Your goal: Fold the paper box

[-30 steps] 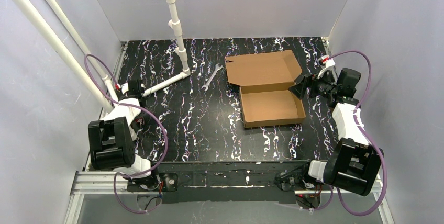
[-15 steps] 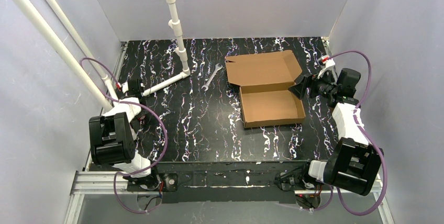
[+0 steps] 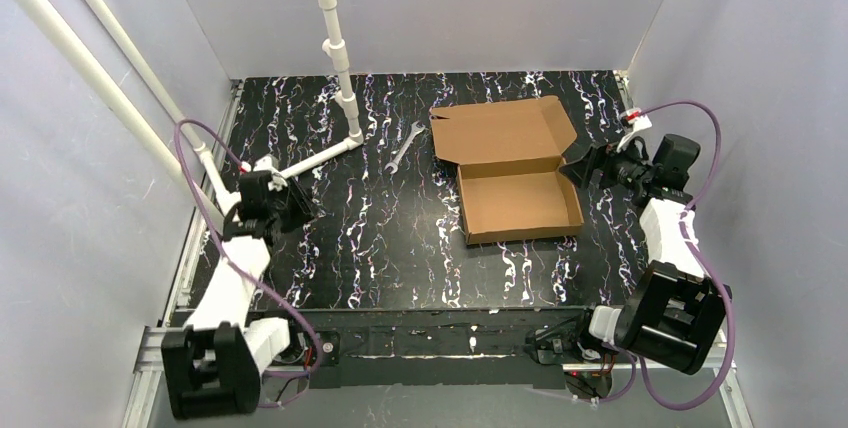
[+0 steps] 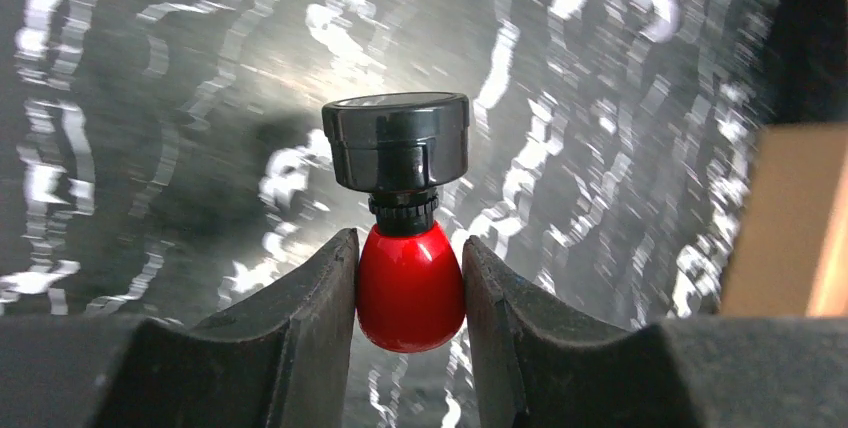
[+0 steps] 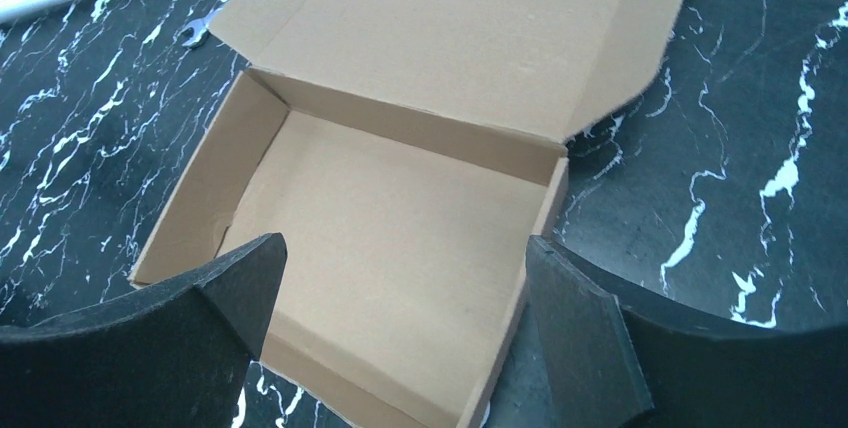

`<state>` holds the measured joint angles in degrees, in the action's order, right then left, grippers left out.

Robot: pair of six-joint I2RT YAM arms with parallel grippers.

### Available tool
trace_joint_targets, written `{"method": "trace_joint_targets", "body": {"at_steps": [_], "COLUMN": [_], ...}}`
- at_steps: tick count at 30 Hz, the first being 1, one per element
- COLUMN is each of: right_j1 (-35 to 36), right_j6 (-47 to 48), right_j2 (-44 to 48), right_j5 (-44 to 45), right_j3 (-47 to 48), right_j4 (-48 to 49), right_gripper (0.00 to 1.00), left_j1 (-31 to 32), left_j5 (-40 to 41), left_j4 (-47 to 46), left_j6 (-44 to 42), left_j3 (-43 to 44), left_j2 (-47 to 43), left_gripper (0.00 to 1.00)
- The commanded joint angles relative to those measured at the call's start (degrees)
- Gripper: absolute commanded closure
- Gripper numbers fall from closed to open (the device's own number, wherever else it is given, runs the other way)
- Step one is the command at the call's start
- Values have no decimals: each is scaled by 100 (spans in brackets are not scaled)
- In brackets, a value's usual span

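Note:
The paper box point(image 3: 520, 203) is brown cardboard, its shallow tray standing open at the right of the table with the lid point(image 3: 500, 133) laid back flat behind it. My right gripper point(image 3: 578, 163) hovers open just off the tray's right wall; in the right wrist view point(image 5: 405, 253) its fingers straddle that wall above the tray point(image 5: 400, 218). My left gripper point(image 3: 297, 206) is over the table's left part, far from the box. In the left wrist view point(image 4: 408, 241) it is shut on a small red bulb with a black cap point(image 4: 410, 288). A box edge point(image 4: 790, 218) shows at the right.
A metal wrench point(image 3: 403, 143) lies just left of the lid, also seen as the wrench point(image 5: 195, 33) in the right wrist view. A white pipe frame point(image 3: 335, 58) rises at the back left, its foot point(image 3: 315, 158) on the table. Grey walls enclose three sides.
The left arm unfolded from the table's left edge and swung its gripper out over the table, jaws narrowing. The right gripper drew back slightly to the right. The box has not moved.

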<state>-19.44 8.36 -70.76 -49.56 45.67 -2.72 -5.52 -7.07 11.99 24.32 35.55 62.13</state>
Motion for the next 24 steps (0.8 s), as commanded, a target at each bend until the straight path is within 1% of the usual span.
{"method": "trace_joint_targets", "body": {"at_steps": [1, 3, 8, 13, 18, 20, 21, 24], "right_j1": [-214, -234, -256, -315, -367, -378, -384, -401], "right_j6": [-1, 45, 400, 578, 712, 742, 752, 762], "right_j2": [118, 103, 59, 18, -82, -102, -104, -116], "right_j5": [-286, -331, -244, -203, -108, -94, -90, -104], "right_j3": [-158, -199, -241, -295, -317, -328, -329, -339], "right_j4": [219, 370, 281, 93, 44, 44, 44, 48], "right_gripper": [2, 2, 2, 2, 2, 2, 2, 2], "left_j1": [563, 1180, 2221, 3573, 4715, 5113, 5306, 5718], "left_j5": [-1418, -1468, -1657, -1017, 67, 553, 917, 1465], "left_j4": [-414, -552, -1503, -1894, -2070, -2071, -2069, -2054], "left_j6": [356, 536, 1309, 1516, 1553, 1534, 1573, 1599], "left_j3": [-528, -515, -777, -633, -133, 176, 339, 955], "left_j2": [-1195, -1510, -1874, -1852, -1186, -774, -541, 275], "left_gripper": [100, 100, 100, 100, 100, 100, 100, 100]}}
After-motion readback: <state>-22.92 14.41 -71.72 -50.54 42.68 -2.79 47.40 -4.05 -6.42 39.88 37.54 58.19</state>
